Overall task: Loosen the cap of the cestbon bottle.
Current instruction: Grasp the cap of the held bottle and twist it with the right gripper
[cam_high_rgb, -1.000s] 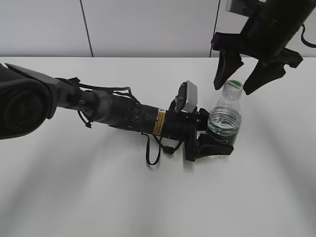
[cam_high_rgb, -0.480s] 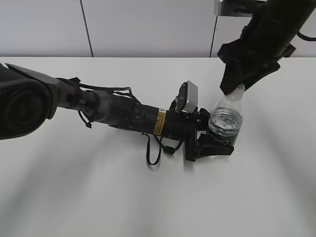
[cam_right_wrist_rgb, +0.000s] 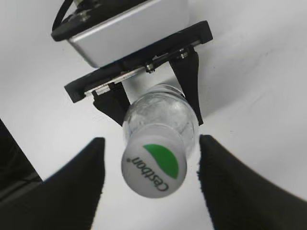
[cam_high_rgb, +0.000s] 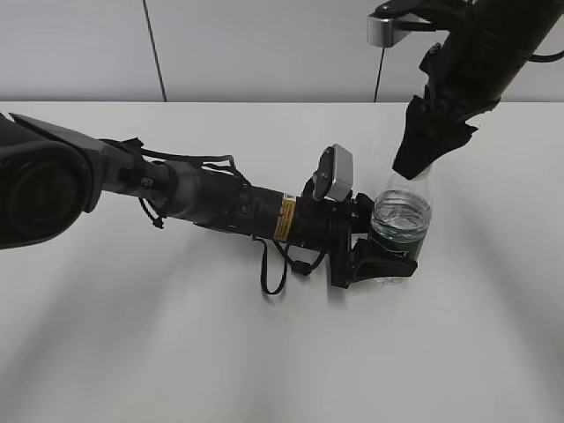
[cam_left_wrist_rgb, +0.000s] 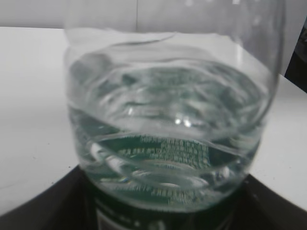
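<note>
The cestbon bottle stands upright on the white table, clear, with water inside and a dark green label. My left gripper reaches in from the left and is shut on its lower body; in the left wrist view the bottle fills the frame between dark fingers. My right gripper hangs over the bottle's top and hides the cap in the exterior view. In the right wrist view the white cap with its green mark sits between the right gripper's black fingers, with a gap on each side.
The left arm lies long and low across the table from the left edge, with a loose cable loop under it. The left wrist camera box stands up just left of the bottle. A grey panelled wall runs behind the table.
My right gripper has stayed over the cap and its wrist has turned. The left arm and the bottle have stayed put.
</note>
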